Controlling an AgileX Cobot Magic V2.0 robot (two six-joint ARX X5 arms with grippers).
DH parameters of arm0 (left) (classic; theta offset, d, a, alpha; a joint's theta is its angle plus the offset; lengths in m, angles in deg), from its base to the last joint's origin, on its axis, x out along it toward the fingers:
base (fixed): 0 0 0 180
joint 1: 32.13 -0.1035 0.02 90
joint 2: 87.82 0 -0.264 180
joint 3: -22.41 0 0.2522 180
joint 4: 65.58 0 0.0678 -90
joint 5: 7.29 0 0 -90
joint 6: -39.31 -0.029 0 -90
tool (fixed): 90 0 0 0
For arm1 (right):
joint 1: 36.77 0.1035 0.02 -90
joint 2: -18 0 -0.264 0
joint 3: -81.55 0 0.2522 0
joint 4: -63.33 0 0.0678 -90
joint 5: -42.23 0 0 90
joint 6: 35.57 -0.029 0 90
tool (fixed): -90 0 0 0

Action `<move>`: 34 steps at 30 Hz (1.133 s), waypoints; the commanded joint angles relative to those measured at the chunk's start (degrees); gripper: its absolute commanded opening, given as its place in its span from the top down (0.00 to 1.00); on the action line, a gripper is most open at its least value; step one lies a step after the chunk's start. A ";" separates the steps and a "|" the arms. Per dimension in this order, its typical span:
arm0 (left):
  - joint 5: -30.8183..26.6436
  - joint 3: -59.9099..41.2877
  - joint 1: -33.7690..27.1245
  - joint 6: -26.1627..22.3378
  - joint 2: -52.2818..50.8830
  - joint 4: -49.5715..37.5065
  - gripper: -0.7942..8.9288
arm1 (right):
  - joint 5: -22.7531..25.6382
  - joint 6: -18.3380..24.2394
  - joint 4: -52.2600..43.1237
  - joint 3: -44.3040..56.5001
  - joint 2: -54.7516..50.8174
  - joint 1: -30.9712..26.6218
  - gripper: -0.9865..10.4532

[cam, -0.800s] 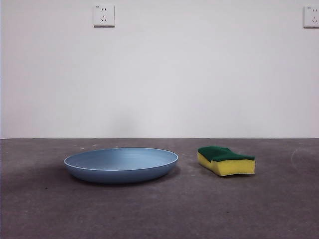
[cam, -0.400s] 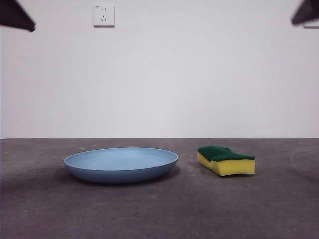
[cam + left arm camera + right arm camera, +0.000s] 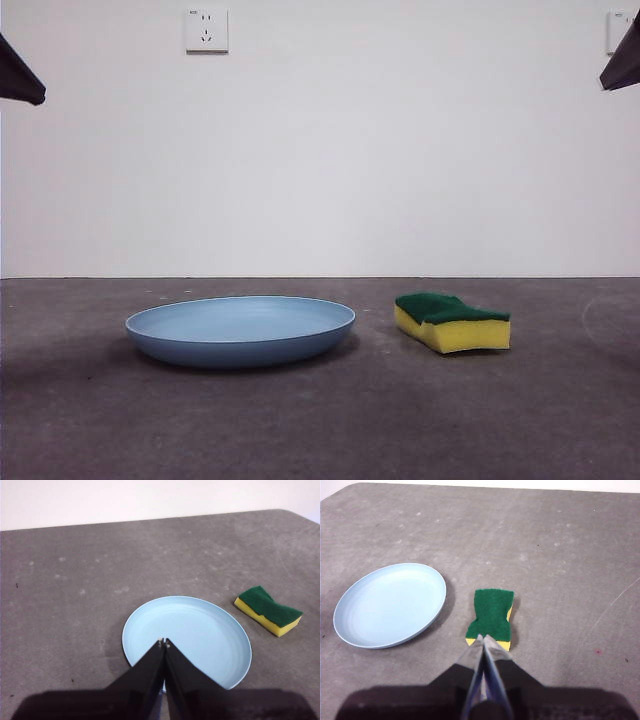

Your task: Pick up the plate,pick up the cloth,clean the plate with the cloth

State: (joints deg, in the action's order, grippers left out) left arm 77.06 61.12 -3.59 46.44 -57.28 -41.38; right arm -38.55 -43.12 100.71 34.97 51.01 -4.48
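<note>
Front view: both arms cut off by pic edges, only a dark tip at each top corner; can't tell there which arm is which. Wall socket at top right partly behind one tip and cropped by the edge. Left wrist view: left pincer covers the near part of the plate, so that stretch of rim is hidden; arm body runs out of frame. Right wrist view: right pincer covers the near end of the sponge; its yellow foam shows only as a thin edge. Desk cropped at the sides and near edge in every view.
</note>
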 commanded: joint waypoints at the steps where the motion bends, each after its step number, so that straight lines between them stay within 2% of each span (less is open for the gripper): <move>1: -0.22 -0.17 0.13 0.42 -0.13 -0.22 0.92 | 0.20 -0.55 -0.39 0.26 -0.07 0.02 0.91; 7: -0.24 -0.17 0.20 -0.07 -0.15 0.13 0.92 | 0.17 -0.55 -0.39 0.26 -0.04 0.02 0.91; 11: -1.77 -0.17 -1.11 -7.08 -2.84 0.37 0.92 | 0.13 -0.57 -0.39 0.26 -0.04 0.02 0.91; 15: 2.64 -0.68 -6.12 -10.27 -7.21 0.15 0.92 | 0.17 -0.55 -0.39 0.26 -0.04 0.02 0.91; 24: 6.97 -9.94 -17.31 -10.93 -20.68 -3.13 0.92 | 0.17 -0.55 -0.39 0.26 -0.04 0.02 0.91; 30: 9.22 -18.88 -19.32 -10.27 -28.79 -7.50 0.92 | 0.17 -0.55 -0.39 0.26 -0.02 0.02 0.91; 34: 9.27 -22.88 -19.32 -8.63 -30.45 -9.73 0.92 | 0.15 -0.55 -0.39 0.26 -0.04 0.02 0.91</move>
State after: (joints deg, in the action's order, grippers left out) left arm 86.30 39.20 -22.72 36.65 -87.57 -50.47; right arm -38.55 -43.15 100.71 34.97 51.03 -4.48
